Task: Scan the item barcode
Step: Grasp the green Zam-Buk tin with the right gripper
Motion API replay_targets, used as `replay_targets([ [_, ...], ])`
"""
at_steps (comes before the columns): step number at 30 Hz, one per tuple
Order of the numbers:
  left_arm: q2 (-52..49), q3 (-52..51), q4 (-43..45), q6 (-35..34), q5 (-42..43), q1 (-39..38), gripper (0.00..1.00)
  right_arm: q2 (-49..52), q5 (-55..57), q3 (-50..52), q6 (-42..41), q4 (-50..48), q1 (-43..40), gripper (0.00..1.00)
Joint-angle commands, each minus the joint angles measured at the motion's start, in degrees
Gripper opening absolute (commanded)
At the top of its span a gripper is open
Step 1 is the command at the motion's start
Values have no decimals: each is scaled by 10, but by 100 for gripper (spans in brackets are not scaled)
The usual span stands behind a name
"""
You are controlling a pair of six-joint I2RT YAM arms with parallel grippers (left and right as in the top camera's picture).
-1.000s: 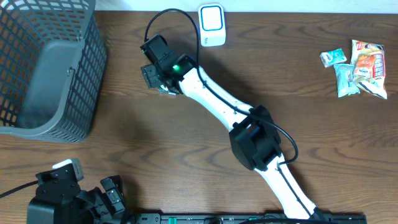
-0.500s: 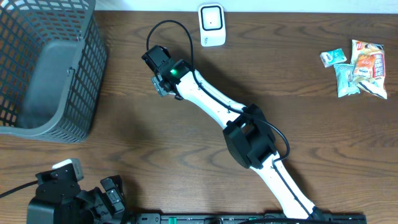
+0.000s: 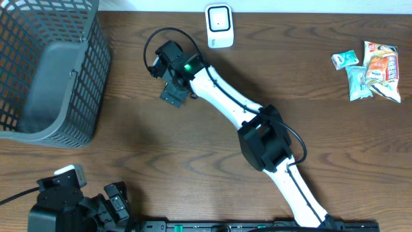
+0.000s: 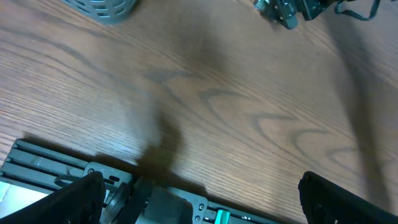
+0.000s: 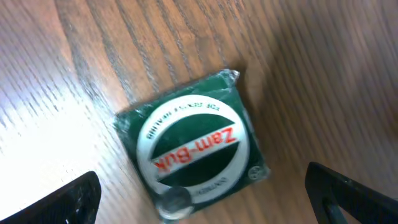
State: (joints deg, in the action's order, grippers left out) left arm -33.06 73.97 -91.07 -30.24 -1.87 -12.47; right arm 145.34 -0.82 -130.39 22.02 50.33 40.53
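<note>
Since the frame a second earlier, the right pincer [image 5: 204,198] has been opened to its full width and shifted along the bench [image 5: 56,81]. Its jaws are now seen spread wide apart, one finger at each lower corner of the right wrist view, with nothing clamped. The green Zam-Buk packet [image 5: 193,146] is laid label-up on the wood between and beyond them, touched by neither finger. From overhead, the packet is found just beside the right wrist, nearer the robot than the white scanner [image 3: 219,26] and apart from it. A grey basket [image 3: 58,71] is set to the left, and snack packets [image 3: 370,67] are gathered at the far right. The left pincer [image 4: 208,202] is held open and empty over bare wood.
</note>
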Motion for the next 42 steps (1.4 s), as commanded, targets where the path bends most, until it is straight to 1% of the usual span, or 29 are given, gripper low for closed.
replay_targets([
  [1, 0, 2, 0, -5, -5, 2, 98, -27, -92, 1, 74, -2, -31, 99],
  [4, 0, 2, 0, -5, -5, 2, 98, -26, -149, 1, 99, -16, -49, 99],
  [10, 0, 2, 0, -5, -5, 2, 98, -22, -233, 1, 98, -71, -83, 99],
  [16, 0, 2, 0, -5, -5, 2, 98, -19, -233, 1, 106, -66, -76, 99],
  [18, 0, 2, 0, -5, -5, 2, 98, -18, -233, 1, 125, -61, -72, 98],
  [21, 0, 2, 0, -5, -5, 2, 98, -15, -229, 5, 145, -58, -67, 98],
  [25, 0, 2, 0, -5, -5, 2, 98, -13, -204, 22, 145, -64, -65, 99],
  [27, 0, 2, 0, -5, -5, 2, 98, -9, -203, 28, 145, -64, -66, 97],
  [30, 0, 2, 0, -5, -5, 2, 98, -1, -203, 38, 145, -59, -66, 99],
  [37, 0, 2, 0, -5, -5, 2, 98, 19, -203, 39, 145, -54, -63, 99],
  [42, 0, 2, 0, -5, -5, 2, 98, 19, -203, 39, 145, -57, -62, 96],
])
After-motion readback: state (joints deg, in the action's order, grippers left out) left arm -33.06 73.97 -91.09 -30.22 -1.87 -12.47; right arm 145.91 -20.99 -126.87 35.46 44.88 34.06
